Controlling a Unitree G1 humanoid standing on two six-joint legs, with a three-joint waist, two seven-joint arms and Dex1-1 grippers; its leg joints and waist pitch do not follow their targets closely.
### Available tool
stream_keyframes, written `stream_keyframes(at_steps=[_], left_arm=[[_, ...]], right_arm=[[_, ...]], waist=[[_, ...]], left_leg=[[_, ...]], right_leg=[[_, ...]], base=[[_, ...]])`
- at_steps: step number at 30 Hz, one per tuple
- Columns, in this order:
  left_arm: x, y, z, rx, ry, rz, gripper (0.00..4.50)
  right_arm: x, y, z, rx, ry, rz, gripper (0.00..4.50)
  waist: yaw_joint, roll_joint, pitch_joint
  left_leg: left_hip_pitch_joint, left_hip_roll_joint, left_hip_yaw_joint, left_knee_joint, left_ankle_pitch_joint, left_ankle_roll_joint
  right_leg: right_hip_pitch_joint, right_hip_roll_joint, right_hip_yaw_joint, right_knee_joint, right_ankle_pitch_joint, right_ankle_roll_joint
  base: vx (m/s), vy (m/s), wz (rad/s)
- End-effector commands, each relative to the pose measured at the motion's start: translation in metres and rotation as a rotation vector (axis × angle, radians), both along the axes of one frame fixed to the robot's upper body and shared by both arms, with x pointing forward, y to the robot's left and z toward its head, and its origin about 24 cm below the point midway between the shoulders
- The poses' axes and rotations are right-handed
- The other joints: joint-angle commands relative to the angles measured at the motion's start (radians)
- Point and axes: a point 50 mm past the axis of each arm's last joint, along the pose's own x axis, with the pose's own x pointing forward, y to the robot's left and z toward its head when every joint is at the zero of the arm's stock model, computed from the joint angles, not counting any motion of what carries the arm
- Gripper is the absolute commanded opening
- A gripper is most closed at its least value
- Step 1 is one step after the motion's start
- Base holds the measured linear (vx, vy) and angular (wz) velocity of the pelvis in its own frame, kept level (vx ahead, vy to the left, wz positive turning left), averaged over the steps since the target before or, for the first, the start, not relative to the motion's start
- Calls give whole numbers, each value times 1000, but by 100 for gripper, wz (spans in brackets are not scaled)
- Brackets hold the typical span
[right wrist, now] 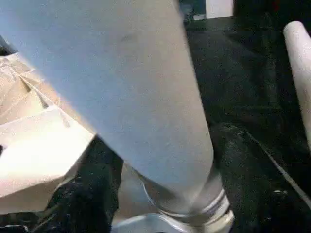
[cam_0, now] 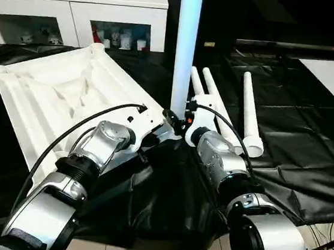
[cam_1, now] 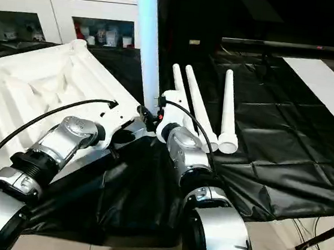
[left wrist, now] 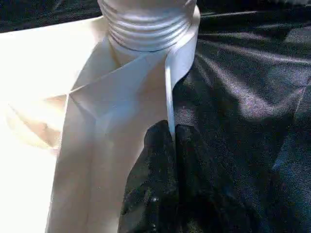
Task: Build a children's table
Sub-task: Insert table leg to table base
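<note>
Left wrist view shows our left gripper (left wrist: 171, 141) pinching the rim of the upside-down table top (cam_0: 49, 96). One leg (cam_0: 186, 43) stands upright in its near corner socket. Right gripper (cam_0: 177, 119) is beside this leg; we cannot tell its opening. Three legs (cam_0: 241, 109) lie right of the top.

White plastic rectangular tabletop (cam_1: 34, 95) lies underside up at the left edge of the black-sheeted table (cam_1: 285, 144); one white tapered leg (cam_1: 148, 38) stands upright at its near right corner socket; three loose white tapered legs (cam_1: 225, 116) lie side by side just right of it; white cabinet (cam_1: 60, 4) behind.
</note>
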Motion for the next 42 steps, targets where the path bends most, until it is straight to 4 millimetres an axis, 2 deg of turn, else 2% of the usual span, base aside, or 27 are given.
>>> stream_keyframes(at_steps=[1, 4, 5, 6, 10, 13, 15, 16, 18, 20, 21, 22, 24, 25, 26, 27, 28, 29, 30, 32, 36, 37, 39, 42], left_arm=[[-10, -2, -20, 84, 73, -26, 0], [-12, 0, -21, 96, 74, -66, 0], [-13, 3, -21, 104, 71, -88, 0], [-13, 3, -21, 105, 70, -93, 0], [-15, 14, -20, 128, 72, -119, 0], [-16, 17, -20, 134, 68, -126, 0], [-17, 25, -18, 145, 63, -138, 0], [-18, 31, -16, 154, 58, -143, 0], [-19, 36, -14, 159, 48, -144, 0], [-19, 38, -13, 164, 40, -147, 0], [-20, 41, -11, 169, 25, -152, 0], [-20, 43, -10, 172, 15, -156, 0], [-20, 46, -8, 178, -1, -158, 0], [-20, 52, -4, 176, -29, -162, 0], [-21, 53, -4, 176, -31, -162, 0], [-21, 54, -3, 176, -36, -162, 0], [-24, 57, 3, 142, -69, -211, 0], [-25, 58, 6, 131, -84, -224, 28], [-25, 58, 8, 120, -87, -227, 28], [-29, 62, 16, 72, -92, -249, 57], [-32, 70, 20, 93, -105, -284, 88], [-33, 72, 23, 87, -119, -286, 96], [-33, 72, 27, 76, -139, -289, 101], [-31, 73, 44, 10, -209, -293, 133]], right_arm=[[-23, 18, -34, -10, 175, 115, 252], [-22, 15, -34, -18, 176, 129, 233], [-21, 12, -33, -20, 175, 139, 233], [-21, 11, -33, -20, 175, 141, 227], [-20, 4, -32, -36, 169, 195, 215], [-20, 3, -31, -40, 167, 207, 210], [-20, -1, -31, -50, 165, 232, 208], [-19, -4, -29, -49, 159, 248, 207], [-18, -6, -27, -41, 149, 257, 206], [-17, -7, -25, -32, 139, 268, 202], [-16, -8, -22, -26, 126, 281, 201], [-16, -9, -20, -23, 118, 291, 199], [-14, -11, -16, -9, 104, 305, 198], [-10, -15, -4, 31, 63, 339, 197], [-10, -15, -3, 35, 59, 343, 196], [-9, -16, 0, 43, 51, 351, 195], [-6, -21, 13, 88, 7, 385, 195], [-5, -22, 18, 102, -9, 398, 195], [-5, -23, 21, 109, -19, 405, 195], [-3, -30, 35, 142, -72, 441, 195], [-1, -35, 51, 172, -129, 466, 187], [0, -36, 55, 164, -146, 464, 187], [0, -37, 58, 151, -155, 476, 187], [0, -38, 63, 102, -167, 517, 187]], waist=[[1, 7, -16], [1, 8, -17], [2, 11, -18], [0, 9, -19], [-4, 10, -21], [-4, 12, -26], [-9, 10, -28], [-10, 3, -30], [-12, 4, -32], [-14, 6, -32], [-17, -4, -32], [-17, 0, -34], [-18, 0, -35], [-17, -1, -38], [-16, -1, -40], [-14, 0, -46], [-12, -3, -48], [-11, -3, -49], [-10, -3, -48], [-9, -1, -52], [-1, -1, -48], [3, 0, -48], [7, 1, -44], [12, 1, -42]], left_leg=[[-6, 57, -18, -68, -239, 10], [-7, 57, -18, -67, -233, 11], [-6, 58, -19, -67, -221, 12], [-9, 58, -17, -64, -208, 17], [-10, 57, -15, -61, -177, 25], [-11, 57, -12, -54, -125, 35], [-14, 55, -11, -50, -94, 46], [-13, 56, -9, -47, -80, 54], [-13, 56, -8, -43, -52, 67], [-13, 55, -6, -42, -55, 71], [-15, 54, -6, -42, -59, 75], [-15, 55, -7, -41, -55, 79], [-14, 57, -6, -38, -40, 88], [-14, 56, -5, -34, -22, 97], [-15, 55, -5, -32, -4, 104], [-16, 54, -3, -23, 47, 120], [-21, 51, -3, -16, 95, 137], [-26, 50, -4, -13, 112, 144], [-28, 50, -2, -8, 115, 153], [-27, 53, -2, -4, 106, 157], [-27, 54, 1, -1, 84, 148], [-24, 57, 2, -2, 66, 138], [-24, 57, 3, -4, 42, 117], [-21, 58, 4, -2, 23, 87]], right_leg=[[9, -95, 55, -95, -277, -169], [10, -95, 55, -95, -272, -168], [10, -96, 54, -92, -251, -172], [13, -94, 54, -88, -213, -179], [18, -91, 51, -81, -144, -198], [22, -90, 49, -71, -53, -219], [28, -87, 47, -63, 22, -233], [29, -87, 46, -59, 55, -240], [29, -86, 45, -54, 105, -250], [29, -85, 44, -52, 123, -259], [32, -85, 44, -51, 124, -260], [32, -86, 44, -49, 129, -261], [32, -83, 43, -45, 165, -267], [34, -82, 43, -42, 197, -270], [35, -81, 42, -38, 225, -272], [36, -78, 42, -27, 314, -279], [38, -73, 40, -17, 406, -284], [40, -72, 38, -12, 445, -283], [35, -72, 36, -8, 482, -283], [34, -69, 33, -3, 491, -285], [23, -69, 33, -2, 441, -289], [20, -71, 35, -5, 407, -290], [17, -71, 35, -6, 352, -291], [15, -72, 38, -5, 310, -300]], base=[[0, 0, 0], [0, 0, 0], [0, 0, 0], [0, 0, 0], [0, 0, 0], [0, 0, 0], [0, 0, 0], [0, 0, 0], [0, 0, 0], [0, 0, 0], [0, 0, 0], [0, 0, 0], [0, 0, 0], [0, 0, 0], [0, 0, 0], [0, 0, 0], [0, 0, 0], [0, 0, 0], [0, 0, 0], [0, 0, 0], [0, 0, 0], [0, 0, 0], [0, 0, 0], [0, 0, 0]])
